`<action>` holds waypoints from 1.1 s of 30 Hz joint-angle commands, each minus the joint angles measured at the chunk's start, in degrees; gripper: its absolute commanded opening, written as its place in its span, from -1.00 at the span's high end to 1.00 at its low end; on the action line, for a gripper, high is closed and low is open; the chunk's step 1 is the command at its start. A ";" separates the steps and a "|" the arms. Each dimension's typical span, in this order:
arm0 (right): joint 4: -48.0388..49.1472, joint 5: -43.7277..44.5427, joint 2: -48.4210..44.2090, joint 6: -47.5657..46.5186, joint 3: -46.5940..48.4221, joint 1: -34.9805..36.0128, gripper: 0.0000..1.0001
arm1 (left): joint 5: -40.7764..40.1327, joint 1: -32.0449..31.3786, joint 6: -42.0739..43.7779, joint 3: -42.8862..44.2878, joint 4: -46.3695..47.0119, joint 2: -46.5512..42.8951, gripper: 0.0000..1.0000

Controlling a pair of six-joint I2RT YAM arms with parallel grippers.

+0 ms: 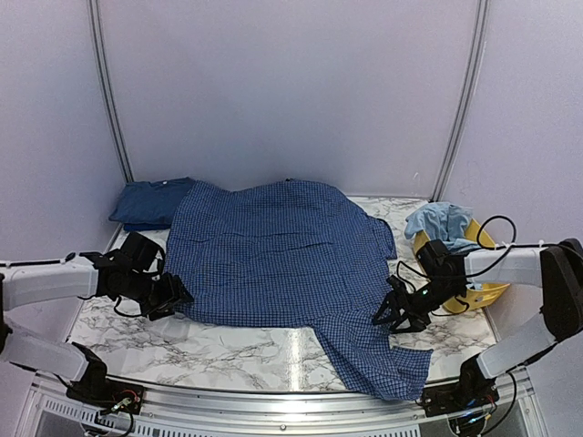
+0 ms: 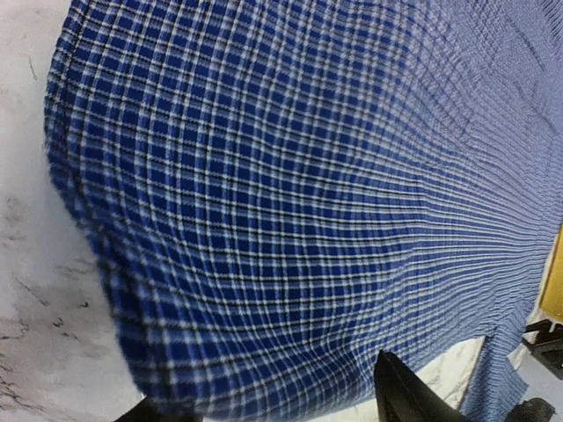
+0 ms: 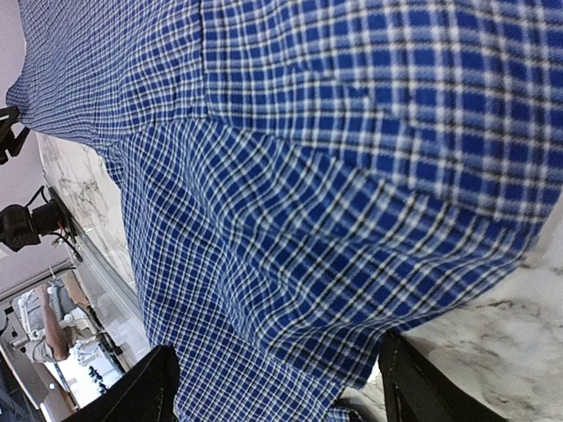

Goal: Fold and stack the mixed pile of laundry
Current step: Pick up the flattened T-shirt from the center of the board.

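- The marble surface (image 1: 237, 350) carries all the laundry.
- A navy checked shirt (image 1: 273, 250) lies spread over the middle of the surface. One sleeve runs to the near edge, toward the right corner.
- A yellow tub (image 1: 492, 293) stands at the right edge.
- A folded dark-blue piece (image 1: 150, 202) lies in the far left corner, touching the shirt.
- A light-blue T-shirt (image 1: 439, 218) is bunched in the tub.
- The left fingers (image 1: 178, 299) are spread apart at the shirt's left edge.
- The right fingers (image 1: 390, 317) are spread wide at its right edge, beside the sleeve.
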 commanded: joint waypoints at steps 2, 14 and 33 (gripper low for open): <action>-0.65 -0.59 -2.74 2.69 -2.65 2.41 -0.55 | -0.04 0.38 -4.84 -4.50 -2.43 -14.13 -0.28; -0.98 -0.83 -2.98 2.63 -5.39 3.79 -0.41 | -4.27 0.38 -14.96 -14.48 -7.94 -22.64 0.13; 5.32 -6.41 -2.65 5.50 -6.65 3.75 0.55 | -2.76 4.16 -8.57 -10.62 10.14 -2.87 0.60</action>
